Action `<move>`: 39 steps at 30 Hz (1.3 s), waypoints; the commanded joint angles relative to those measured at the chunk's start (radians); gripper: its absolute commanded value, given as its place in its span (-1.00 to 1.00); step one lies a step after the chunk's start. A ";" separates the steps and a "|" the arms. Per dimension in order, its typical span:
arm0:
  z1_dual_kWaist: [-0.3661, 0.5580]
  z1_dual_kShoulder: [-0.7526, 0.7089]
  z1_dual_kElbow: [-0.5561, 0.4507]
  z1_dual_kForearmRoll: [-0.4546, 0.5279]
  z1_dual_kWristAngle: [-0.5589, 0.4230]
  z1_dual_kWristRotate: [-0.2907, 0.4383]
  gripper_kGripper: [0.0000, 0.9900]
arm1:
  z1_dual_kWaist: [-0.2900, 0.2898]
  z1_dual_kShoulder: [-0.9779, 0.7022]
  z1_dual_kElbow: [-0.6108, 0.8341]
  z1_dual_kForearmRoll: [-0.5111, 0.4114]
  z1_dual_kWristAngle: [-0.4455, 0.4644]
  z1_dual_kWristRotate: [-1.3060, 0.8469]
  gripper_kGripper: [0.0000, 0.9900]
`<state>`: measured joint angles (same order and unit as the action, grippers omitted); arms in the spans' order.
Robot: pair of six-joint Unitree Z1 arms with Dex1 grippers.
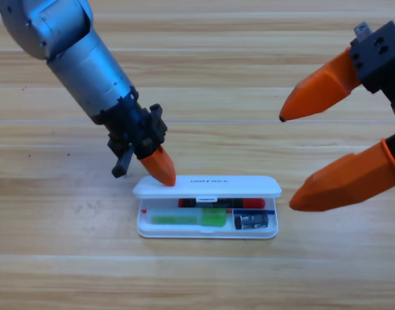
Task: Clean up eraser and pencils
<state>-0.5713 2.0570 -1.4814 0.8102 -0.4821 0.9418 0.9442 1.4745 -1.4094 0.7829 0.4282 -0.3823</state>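
High view has the white case (pixel 207 234) sitting near the middle of the wooden table (pixel 55 271), and honestly everything looks packed already. The green pencil (pixel 188 218) lies along the near-left part of the tray, the black-and-red pencil (pixel 220 203) runs along the far side partly tucked under the lid (pixel 207 186), and the eraser (pixel 251 221) sits in the small near-right compartment.

So my read is the step in hand is closing the lid. The left gripper (pixel 160 168) comes down from the far left with its orange tip touching the lid's left end; only one jaw shows, so I can't tell how wide it's spread, and it isn't visibly holding anything. The right gripper (pixel 286 161) waits at the right edge, jaws spread wide, holding nothing.

To do this well, I'd press gently and move the contact toward the lid's middle, since pushing at one end could twist the lid or skid the whole case. Watch that the black-and-red pencil doesn't block the lid seating.
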 commanded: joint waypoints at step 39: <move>-0.156 -0.018 0.354 -0.408 0.204 -0.077 -1.00 | 0.025 0.093 0.024 -0.013 0.012 0.005 1.00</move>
<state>-0.6897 1.9876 -1.1904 0.4314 -0.2844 0.8712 0.9443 1.5256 -1.4094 0.7829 0.4282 -0.3823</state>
